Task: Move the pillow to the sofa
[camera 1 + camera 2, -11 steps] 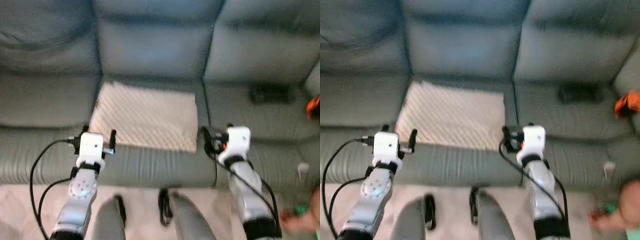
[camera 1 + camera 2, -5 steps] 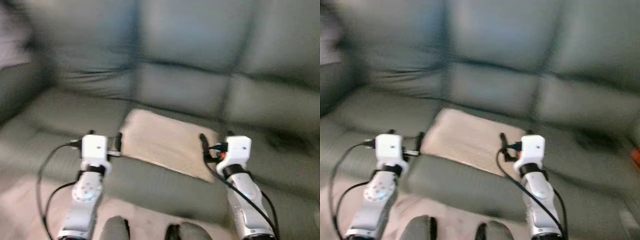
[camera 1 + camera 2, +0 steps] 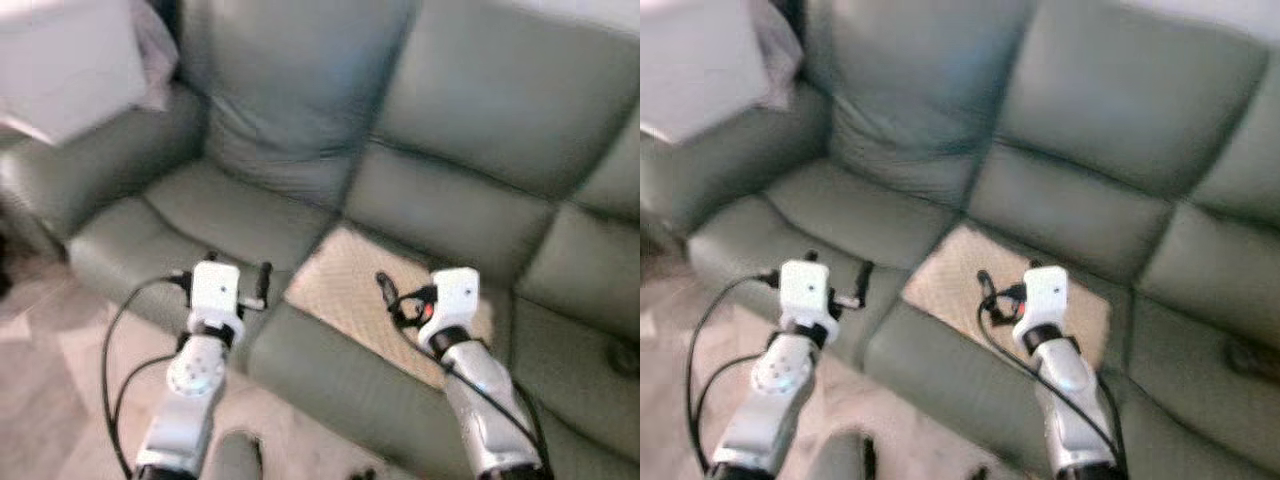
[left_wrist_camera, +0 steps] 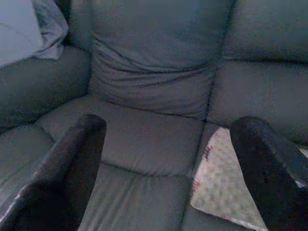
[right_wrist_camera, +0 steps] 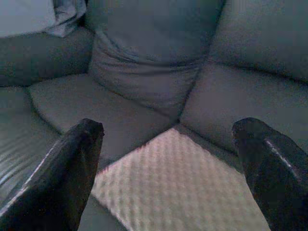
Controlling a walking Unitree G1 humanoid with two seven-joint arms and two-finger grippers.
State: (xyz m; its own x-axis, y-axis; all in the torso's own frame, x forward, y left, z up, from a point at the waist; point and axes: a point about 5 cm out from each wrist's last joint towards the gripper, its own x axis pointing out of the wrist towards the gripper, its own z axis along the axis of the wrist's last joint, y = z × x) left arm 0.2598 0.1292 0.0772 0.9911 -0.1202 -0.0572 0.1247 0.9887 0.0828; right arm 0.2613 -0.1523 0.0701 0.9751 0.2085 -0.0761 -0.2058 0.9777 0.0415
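View has swung left; pillow (image 3: pixel 372 297) lies on sofa (image 3: pixel 470 110) below right gripper (image 3: pixel 385 290).

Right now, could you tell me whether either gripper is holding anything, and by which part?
Nothing is held. The left gripper and right gripper are both open, above the sofa; the pillow lies on the seat.

My robot's two silver jointed arms each ended in a white boxy wrist block, with the left gripper (image 3: pixel 237 272) and right gripper (image 3: pixel 390 297) showing long black fingers. Black cables looped beside both arms; a red mark sat on the right wrist.
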